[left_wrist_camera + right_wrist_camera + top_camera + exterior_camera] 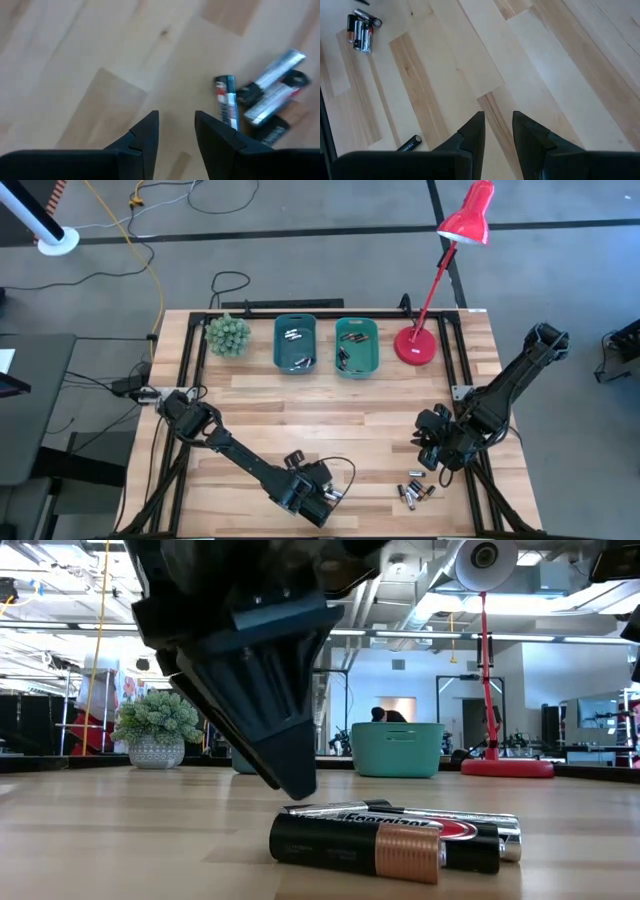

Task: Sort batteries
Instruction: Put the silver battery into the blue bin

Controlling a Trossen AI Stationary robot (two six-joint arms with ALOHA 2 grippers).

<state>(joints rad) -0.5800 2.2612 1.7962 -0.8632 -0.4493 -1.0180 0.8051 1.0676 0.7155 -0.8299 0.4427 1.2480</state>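
Several loose batteries (415,492) lie on their sides in a small heap near the table's near edge; the low view shows them close up (395,838). My left gripper (330,495) hovers low just left of the heap, its fingers (176,125) a little open with bare wood between them and the batteries (265,100) off to one side. My right gripper (428,452) hangs above the table well to the right of the heap, also a little open (498,125) and empty. It sees the heap (360,32) and one stray dark battery (409,144).
Two teal bins (295,345) (357,345) stand side by side at the far edge, each with some batteries inside. A potted green plant (228,335) stands to their left and a red desk lamp's base (415,345) to their right. Bare wood lies between the bins and the grippers.
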